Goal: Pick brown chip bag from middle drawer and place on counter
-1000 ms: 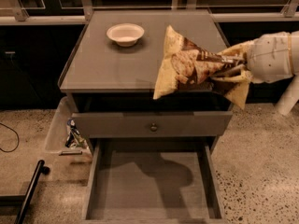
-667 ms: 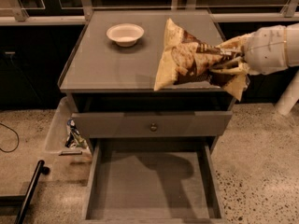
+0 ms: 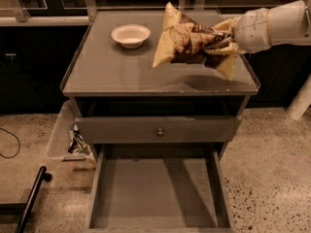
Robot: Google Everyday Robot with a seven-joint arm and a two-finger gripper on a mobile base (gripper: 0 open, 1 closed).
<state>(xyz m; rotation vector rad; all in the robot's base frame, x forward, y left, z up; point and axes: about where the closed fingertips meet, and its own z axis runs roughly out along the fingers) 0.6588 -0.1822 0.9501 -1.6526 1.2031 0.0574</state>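
The brown chip bag (image 3: 187, 40) is held in the air above the right part of the counter (image 3: 112, 72), tilted with one corner pointing up. My gripper (image 3: 221, 40) comes in from the right on a white arm and is shut on the bag's right side; the bag hides its fingers. The middle drawer (image 3: 158, 193) is pulled wide open below, and its flat bottom is bare.
A white bowl (image 3: 130, 35) stands at the back left of the counter. A drawer front with a small round knob (image 3: 159, 131) sits closed above the open drawer. A bin with wrappers (image 3: 73, 140) stands left of the cabinet. A black bar (image 3: 31, 198) lies on the floor.
My gripper has carried the chip bag upward and farther back over the counter. The bowl and drawer have not moved.
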